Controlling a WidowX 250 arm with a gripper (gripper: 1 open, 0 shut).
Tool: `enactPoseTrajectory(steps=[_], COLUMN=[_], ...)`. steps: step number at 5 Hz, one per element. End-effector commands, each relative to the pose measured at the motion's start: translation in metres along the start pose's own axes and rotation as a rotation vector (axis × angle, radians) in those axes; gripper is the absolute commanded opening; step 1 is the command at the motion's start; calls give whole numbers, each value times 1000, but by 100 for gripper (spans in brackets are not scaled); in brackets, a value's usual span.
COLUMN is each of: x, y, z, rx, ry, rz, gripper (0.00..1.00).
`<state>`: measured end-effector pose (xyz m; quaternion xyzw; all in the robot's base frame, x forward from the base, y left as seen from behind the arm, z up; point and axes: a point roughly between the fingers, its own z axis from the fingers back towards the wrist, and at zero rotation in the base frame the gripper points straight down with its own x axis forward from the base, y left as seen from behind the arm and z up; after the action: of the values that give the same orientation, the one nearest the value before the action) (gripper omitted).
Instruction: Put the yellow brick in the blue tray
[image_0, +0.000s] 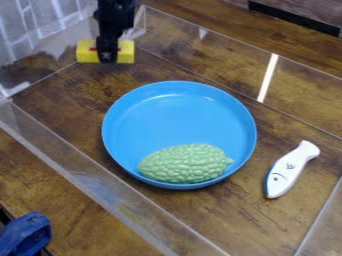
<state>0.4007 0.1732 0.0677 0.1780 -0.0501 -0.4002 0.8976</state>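
Single overhead-oblique camera view. The blue tray (179, 132) sits mid-tabletop (80, 110), a dark wood-grain surface with glare streaks across it. Inside the tray, against its near rim, lies a bumpy green lump (186, 164). To the tray's right, apart from it, a small white handheld object (290, 168) rests on the wood; its markings are too small to read. A blue item (23, 236) is cut off at the lower left corner, so I cannot say what it is.

My arm enters from the top edge, where most of it is cut off. My pincer (112, 45) points steeply down at the upper left, well apart from the tray. Its dark fingers straddle the yellow brick (104, 51), partly closed and grasping it at the middle, with yellow showing on either side. The fingers hide the brick's centre. Whether the brick's underside touches the tabletop is hard to make out.
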Motion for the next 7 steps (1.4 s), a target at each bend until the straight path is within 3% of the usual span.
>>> enactPoseTrajectory(steps=[1, 2, 7], x=[-13, -23, -35], y=[37, 41, 26], z=[67, 77, 72], rx=[150, 168, 188], ry=[-32, -32, -57], rz=[59, 88, 127], gripper=[0, 0, 0])
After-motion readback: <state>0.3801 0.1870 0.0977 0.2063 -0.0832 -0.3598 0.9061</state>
